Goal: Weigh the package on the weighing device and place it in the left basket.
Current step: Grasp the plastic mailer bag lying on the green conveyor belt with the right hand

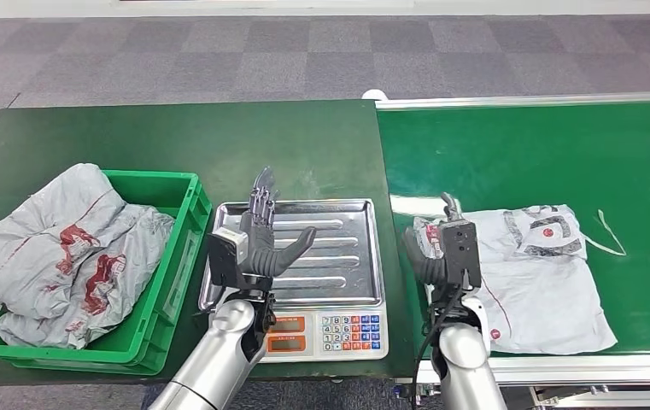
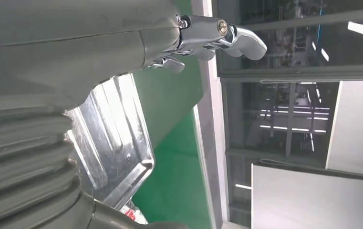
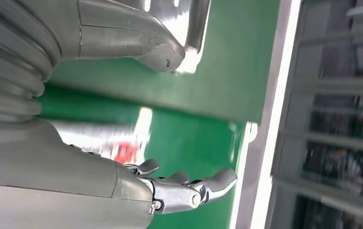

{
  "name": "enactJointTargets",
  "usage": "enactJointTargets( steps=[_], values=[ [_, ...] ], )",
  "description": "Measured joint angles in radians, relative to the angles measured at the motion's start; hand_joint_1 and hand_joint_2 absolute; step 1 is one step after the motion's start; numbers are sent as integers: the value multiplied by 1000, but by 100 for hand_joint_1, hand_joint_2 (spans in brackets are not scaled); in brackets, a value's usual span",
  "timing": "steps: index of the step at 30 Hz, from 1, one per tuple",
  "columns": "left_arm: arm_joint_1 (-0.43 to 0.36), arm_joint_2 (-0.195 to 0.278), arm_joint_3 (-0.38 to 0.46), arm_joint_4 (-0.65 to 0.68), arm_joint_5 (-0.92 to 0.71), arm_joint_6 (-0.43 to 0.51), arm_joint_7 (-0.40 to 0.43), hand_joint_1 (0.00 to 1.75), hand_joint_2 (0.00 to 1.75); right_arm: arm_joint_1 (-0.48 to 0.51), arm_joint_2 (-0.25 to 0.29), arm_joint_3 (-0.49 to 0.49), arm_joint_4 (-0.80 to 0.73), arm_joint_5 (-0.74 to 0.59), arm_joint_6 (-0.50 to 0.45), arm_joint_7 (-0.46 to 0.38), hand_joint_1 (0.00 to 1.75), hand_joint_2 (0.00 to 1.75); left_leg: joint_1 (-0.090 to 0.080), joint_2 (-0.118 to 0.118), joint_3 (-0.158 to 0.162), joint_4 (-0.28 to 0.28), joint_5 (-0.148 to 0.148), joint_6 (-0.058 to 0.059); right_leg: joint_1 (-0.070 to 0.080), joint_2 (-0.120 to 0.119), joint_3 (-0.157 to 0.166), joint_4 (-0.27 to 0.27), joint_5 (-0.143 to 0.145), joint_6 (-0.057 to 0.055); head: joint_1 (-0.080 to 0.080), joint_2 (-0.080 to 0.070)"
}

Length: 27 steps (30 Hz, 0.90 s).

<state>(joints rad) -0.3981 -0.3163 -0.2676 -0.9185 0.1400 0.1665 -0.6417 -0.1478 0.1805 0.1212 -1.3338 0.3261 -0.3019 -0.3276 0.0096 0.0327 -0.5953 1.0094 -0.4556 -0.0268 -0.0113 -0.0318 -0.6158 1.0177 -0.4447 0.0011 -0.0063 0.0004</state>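
A white plastic package (image 1: 543,286) with red and grey print lies flat on the green conveyor belt (image 1: 526,154). My right hand (image 1: 442,249) hovers at the package's left edge, fingers apart and holding nothing; the right wrist view shows its thumb (image 3: 136,45) and fingers (image 3: 189,188) spread over the blurred package (image 3: 117,143). My left hand (image 1: 266,232) is raised open over the scale's steel tray (image 1: 338,256), fingers pointing away from me. In the left wrist view its fingers (image 2: 217,36) stretch out above the tray (image 2: 117,143). The tray carries nothing.
The scale's display and keypad (image 1: 351,331) face me at the table's front edge. The green basket (image 1: 172,256) at the left holds grey packages (image 1: 65,248) with red print. A loose white strip (image 1: 610,232) lies right of the package.
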Motion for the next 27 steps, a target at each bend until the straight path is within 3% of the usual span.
enactJointTargets(
  steps=[7,16,22,27],
  values=[
    [7,7,9,-4,0,1,0,0,175,0,-15,-59,-7,21,0,2,0,175,0,0,0,0,0,0,0,0,0,0,0,0,0,0],
    [15,10,20,-5,9,7,-15,0,175,-2,-18,-59,-16,47,26,-10,0,175,0,0,0,0,0,0,0,0,0,0,0,0,0,0],
    [44,20,22,-33,23,29,-24,0,175,-9,-32,-35,-15,143,-58,66,0,175,0,0,0,0,0,0,0,0,0,0,0,0,0,0],
    [65,32,25,-67,27,40,-16,0,175,-20,-85,-38,31,229,-150,104,0,175,0,0,0,0,-1,1,0,-1,0,0,0,0,0,0]
  ],
)
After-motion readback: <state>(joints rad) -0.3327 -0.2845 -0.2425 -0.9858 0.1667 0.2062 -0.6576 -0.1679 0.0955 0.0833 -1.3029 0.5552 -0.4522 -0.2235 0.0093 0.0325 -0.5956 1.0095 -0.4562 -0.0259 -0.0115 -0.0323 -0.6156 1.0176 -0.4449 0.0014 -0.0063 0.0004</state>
